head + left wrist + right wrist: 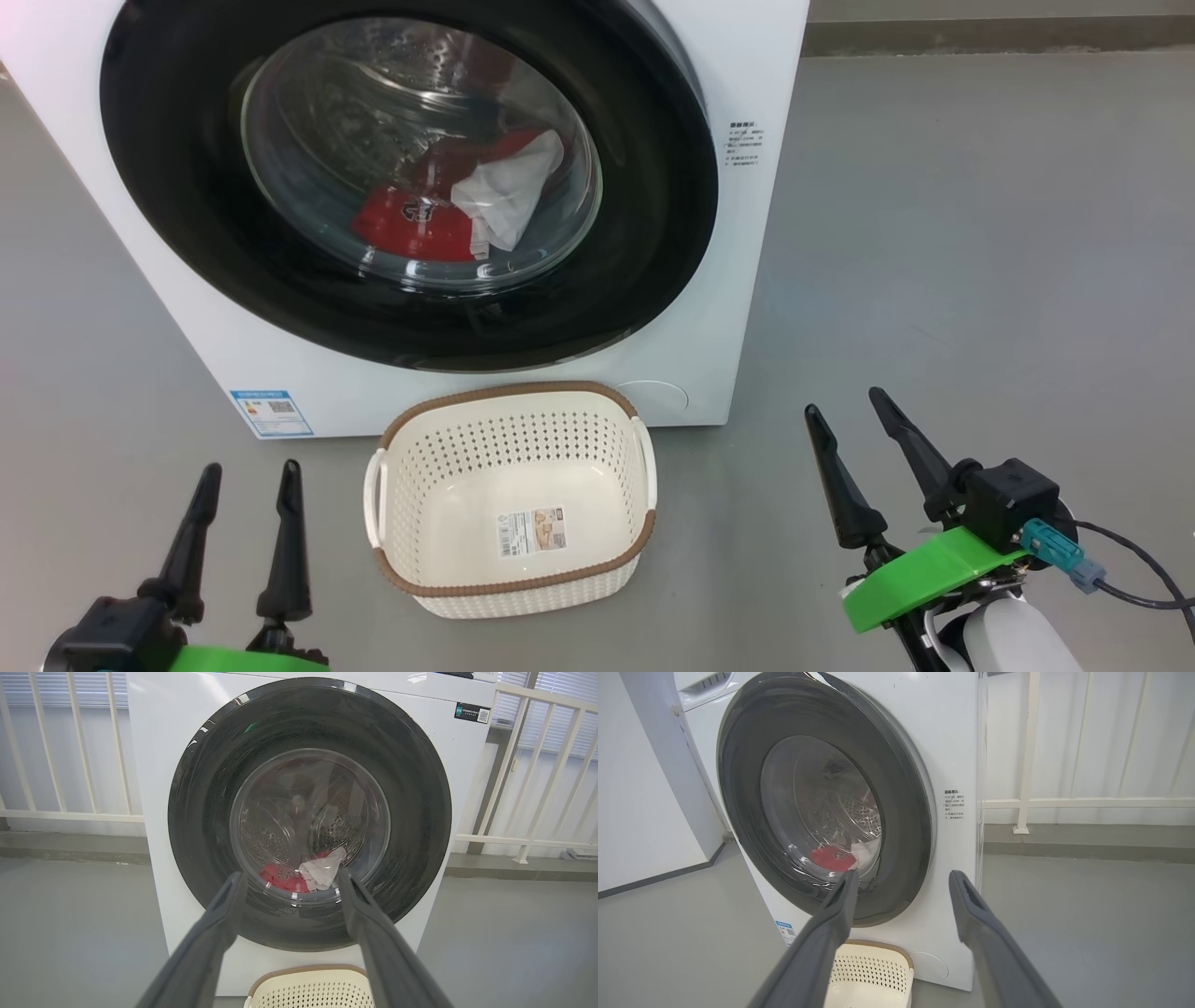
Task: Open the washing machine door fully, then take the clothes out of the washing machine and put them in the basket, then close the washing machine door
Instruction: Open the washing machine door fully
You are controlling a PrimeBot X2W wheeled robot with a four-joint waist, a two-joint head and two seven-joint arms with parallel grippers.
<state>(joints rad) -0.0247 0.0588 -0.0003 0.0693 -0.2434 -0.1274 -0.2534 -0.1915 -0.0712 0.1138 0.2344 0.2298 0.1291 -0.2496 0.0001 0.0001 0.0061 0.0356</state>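
Note:
The white washing machine [747, 233] stands ahead with its black-framed round door [187, 215] against its front. Through the glass I see the clothes [448, 210], red fabric with a white garment on it, low in the drum. The cream basket [509, 560] with a brown rim sits on the floor before the machine, with just a paper label in it. My left gripper [247, 485] is open at the lower left, well short of the machine. My right gripper [845, 411] is open at the lower right, beside the basket. The door [210, 788] and clothes [303, 875] show between the left fingers [210, 933].
Grey floor [980, 233] stretches to the right of the machine. A white railing [70, 765] stands behind the machine on both sides. A blue label [271, 413] is low on the machine's front. A cable [1139, 579] trails from my right wrist.

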